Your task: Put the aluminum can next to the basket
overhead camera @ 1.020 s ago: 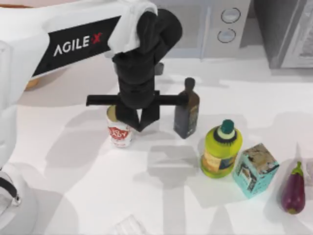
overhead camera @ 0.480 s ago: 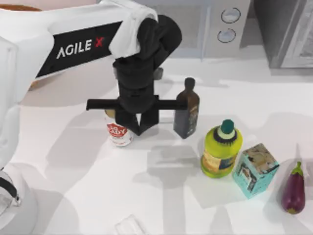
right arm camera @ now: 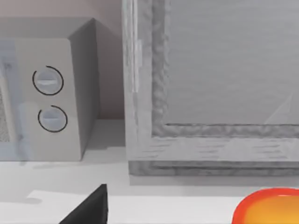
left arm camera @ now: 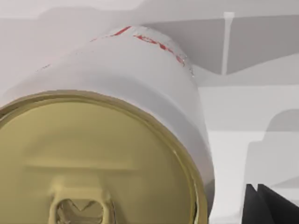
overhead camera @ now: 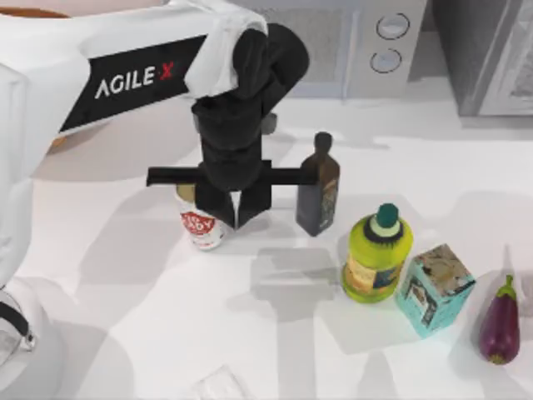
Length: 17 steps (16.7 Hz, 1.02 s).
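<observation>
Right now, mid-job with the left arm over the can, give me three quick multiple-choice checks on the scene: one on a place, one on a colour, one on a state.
1. Where is the can?
A. under the left hand, left of the dark bottle
B. beside the eggplant
C. inside the basket

2. What colour is the cap on the yellow-green bottle?
A. red
B. teal
C. black

3. How does the can stand?
A. flat on its side
B. tilted
C. crushed

Answers:
1 A, the top view shows it below the left hand's fingers, with the dark bottle to its right.
2 B, a teal cap tops it.
3 B, it leans with its gold top toward the table's left.
</observation>
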### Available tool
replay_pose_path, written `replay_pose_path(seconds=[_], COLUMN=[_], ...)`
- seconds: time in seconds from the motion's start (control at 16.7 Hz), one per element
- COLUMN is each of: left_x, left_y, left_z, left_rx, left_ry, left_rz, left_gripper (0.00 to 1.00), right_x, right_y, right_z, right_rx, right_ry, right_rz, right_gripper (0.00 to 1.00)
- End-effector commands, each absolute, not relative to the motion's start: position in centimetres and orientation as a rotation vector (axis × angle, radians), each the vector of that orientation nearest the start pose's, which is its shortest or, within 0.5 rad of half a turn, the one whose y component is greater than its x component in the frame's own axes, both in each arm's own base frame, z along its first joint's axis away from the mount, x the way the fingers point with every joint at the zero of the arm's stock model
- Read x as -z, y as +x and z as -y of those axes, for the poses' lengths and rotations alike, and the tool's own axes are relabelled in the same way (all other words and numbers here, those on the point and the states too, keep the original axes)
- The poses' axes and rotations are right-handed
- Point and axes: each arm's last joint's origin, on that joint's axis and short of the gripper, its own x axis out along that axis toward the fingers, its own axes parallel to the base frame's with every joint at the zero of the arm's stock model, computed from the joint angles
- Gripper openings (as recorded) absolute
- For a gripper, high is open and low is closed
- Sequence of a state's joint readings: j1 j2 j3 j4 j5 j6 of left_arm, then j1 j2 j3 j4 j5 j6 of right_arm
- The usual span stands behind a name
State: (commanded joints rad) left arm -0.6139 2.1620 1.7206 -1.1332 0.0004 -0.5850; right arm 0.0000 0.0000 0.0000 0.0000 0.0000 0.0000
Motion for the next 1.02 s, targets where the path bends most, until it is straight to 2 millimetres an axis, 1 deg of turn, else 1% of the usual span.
replay_pose_path(seconds=[0.54,0.6,1.02], left_x=[-16.96,-16.96,-16.96], left_y=[34.58,34.58,34.58], left_z=[23.82,23.82,23.82], left_rx=[0.013,0.013,0.013], left_ry=[0.019,0.019,0.019], left_rz=[-1.573,-1.573,-1.573], left_gripper=[0.98,1.0,1.0], right_x=[-16.0,-16.0,-16.0], right_y=[10.57,10.57,10.57], right_z=[0.12,0.12,0.12], right_rx=[0.0,0.0,0.0], right_ry=[0.0,0.0,0.0], right_rz=[0.0,0.0,0.0], right_gripper=[1.0,1.0,1.0])
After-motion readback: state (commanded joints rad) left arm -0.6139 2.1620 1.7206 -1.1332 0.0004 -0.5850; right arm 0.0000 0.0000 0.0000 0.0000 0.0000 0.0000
